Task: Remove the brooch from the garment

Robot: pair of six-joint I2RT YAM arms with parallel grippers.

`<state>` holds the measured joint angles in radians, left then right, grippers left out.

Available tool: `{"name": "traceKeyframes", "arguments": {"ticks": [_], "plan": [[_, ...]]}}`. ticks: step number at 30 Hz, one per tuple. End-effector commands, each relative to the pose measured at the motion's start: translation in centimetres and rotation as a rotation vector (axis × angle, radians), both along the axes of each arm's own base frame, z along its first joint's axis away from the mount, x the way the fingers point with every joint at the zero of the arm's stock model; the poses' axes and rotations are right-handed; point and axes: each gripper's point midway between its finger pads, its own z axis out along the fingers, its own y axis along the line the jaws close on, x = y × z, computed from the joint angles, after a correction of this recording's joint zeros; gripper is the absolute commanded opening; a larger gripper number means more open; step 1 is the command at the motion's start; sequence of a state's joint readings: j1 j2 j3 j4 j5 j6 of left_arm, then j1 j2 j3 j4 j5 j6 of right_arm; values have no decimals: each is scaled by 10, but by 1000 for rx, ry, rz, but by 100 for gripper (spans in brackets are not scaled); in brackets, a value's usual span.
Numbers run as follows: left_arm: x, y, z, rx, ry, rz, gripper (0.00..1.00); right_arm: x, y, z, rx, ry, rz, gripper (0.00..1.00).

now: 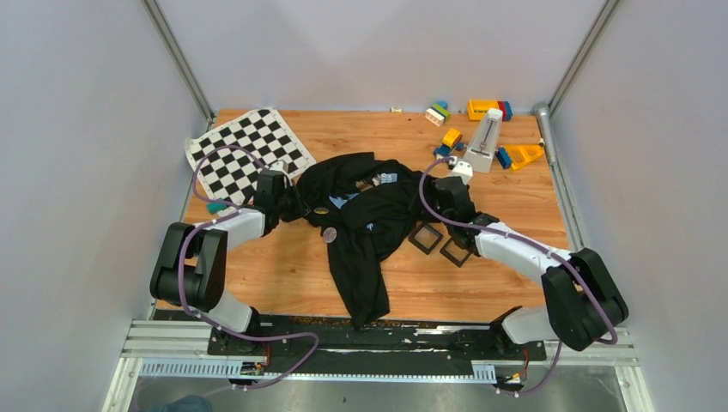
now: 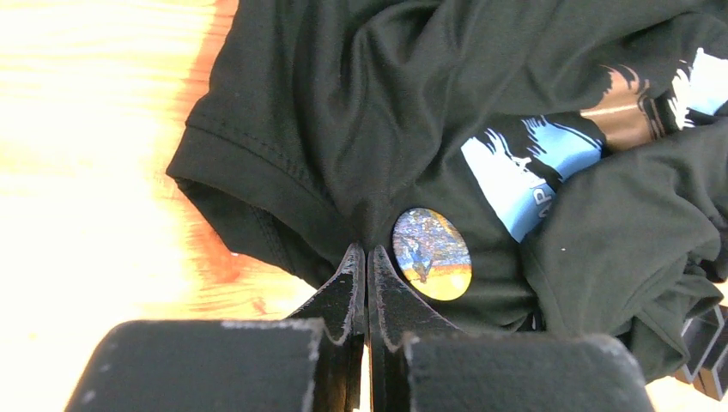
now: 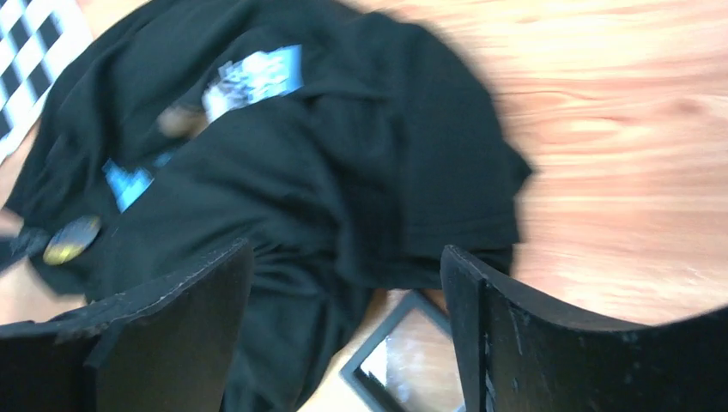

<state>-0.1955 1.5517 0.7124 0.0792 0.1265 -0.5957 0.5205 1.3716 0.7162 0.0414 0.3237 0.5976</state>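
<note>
The black garment (image 1: 369, 223) lies crumpled mid-table, its blue, white and brown print showing (image 2: 549, 163). A small round grey brooch (image 1: 329, 233) sits on its left edge; neither wrist view shows it. A round blue and orange badge (image 2: 432, 253) is pinned just right of my left gripper (image 2: 367, 251), which is shut with its tips on a fold of the cloth (image 2: 343, 129). My right gripper (image 3: 345, 251) is open and empty over the garment's right edge (image 3: 343, 172) and a square black tray (image 3: 403, 360). That view is blurred.
Two square black trays (image 1: 426, 237) (image 1: 456, 251) lie right of the garment. A chequered mat (image 1: 249, 153) is at the back left. Toy blocks (image 1: 485, 109) and a white wedge-shaped object (image 1: 485, 142) stand at the back right. Grey walls close in both sides.
</note>
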Motion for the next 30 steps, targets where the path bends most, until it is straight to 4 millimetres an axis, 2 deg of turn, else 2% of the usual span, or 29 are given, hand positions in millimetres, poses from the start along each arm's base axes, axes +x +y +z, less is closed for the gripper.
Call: {"name": "traceKeyframes", "arguments": {"ticks": [1, 5, 8, 19, 21, 23, 24, 27, 28, 30], "plan": [[6, -6, 22, -31, -99, -50, 0, -9, 76, 36, 25, -164, 378, 83], [6, -16, 24, -66, -107, -95, 0, -21, 130, 21, -73, -137, 542, 75], [5, -20, 22, -84, -102, -118, 0, -27, 158, 5, -151, -105, 591, 74], [4, -23, 26, -94, -111, -134, 2, -26, 201, -39, -265, -31, 620, 70], [5, -22, 25, -92, -106, -128, 2, -23, 205, -44, -293, -28, 612, 65], [6, -19, 23, -80, -97, -108, 0, -18, 201, -47, -332, -20, 567, 50], [5, -16, 20, -72, -83, -95, 0, -15, 196, -47, -347, -20, 533, 42], [5, -2, 17, -22, -54, -25, 0, -4, 169, -35, -378, -52, 374, 4], [5, 1, 16, -12, -50, -12, 0, -1, 160, -32, -373, -54, 323, 1], [4, 10, 14, 12, -42, 29, 0, 7, 128, -22, -349, -59, 198, 0]]}}
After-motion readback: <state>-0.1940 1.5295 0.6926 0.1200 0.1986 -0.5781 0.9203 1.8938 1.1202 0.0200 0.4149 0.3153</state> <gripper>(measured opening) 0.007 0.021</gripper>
